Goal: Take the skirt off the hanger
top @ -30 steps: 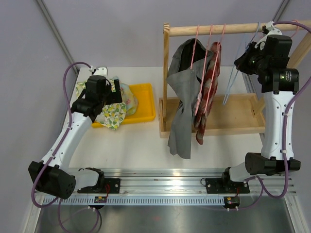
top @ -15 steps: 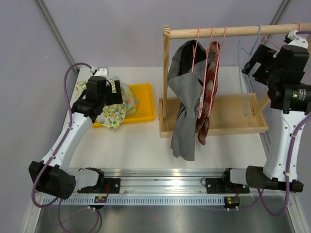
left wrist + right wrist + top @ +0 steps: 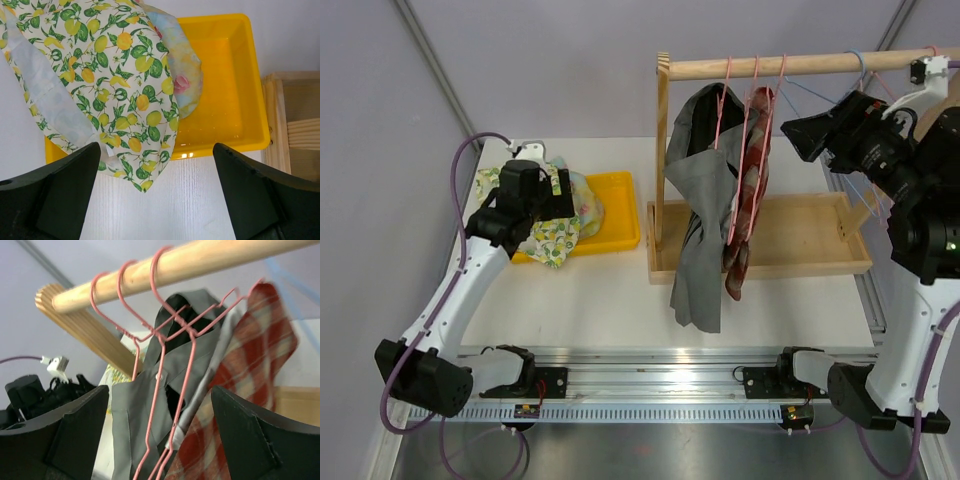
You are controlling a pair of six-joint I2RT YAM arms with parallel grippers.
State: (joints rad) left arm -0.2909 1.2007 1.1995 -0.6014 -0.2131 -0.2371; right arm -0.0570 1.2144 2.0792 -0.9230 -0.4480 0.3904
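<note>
A grey garment (image 3: 700, 200) and a red plaid garment (image 3: 752, 170) hang on pink wire hangers (image 3: 728, 75) from the wooden rod (image 3: 800, 64); I cannot tell which one is the skirt. My right gripper (image 3: 792, 138) is open, just right of the plaid garment and apart from it. In the right wrist view its open jaws (image 3: 160, 440) frame the grey cloth (image 3: 135, 420), the pink hangers (image 3: 160, 340) and the plaid (image 3: 250, 365). My left gripper (image 3: 545, 200) hovers open over a lemon-print cloth (image 3: 115, 85), holding nothing.
The lemon-print cloth lies half in a yellow tray (image 3: 230, 100) at the back left. A bare blue hanger (image 3: 860, 75) hangs on the rod behind my right gripper. The rack's wooden base (image 3: 800, 250) and upright post (image 3: 662, 150) stand mid-table.
My right gripper let go of the blue hanger, which now hangs on the rod, opened, and swung left to face the hung clothes. The left arm has barely moved.
</note>
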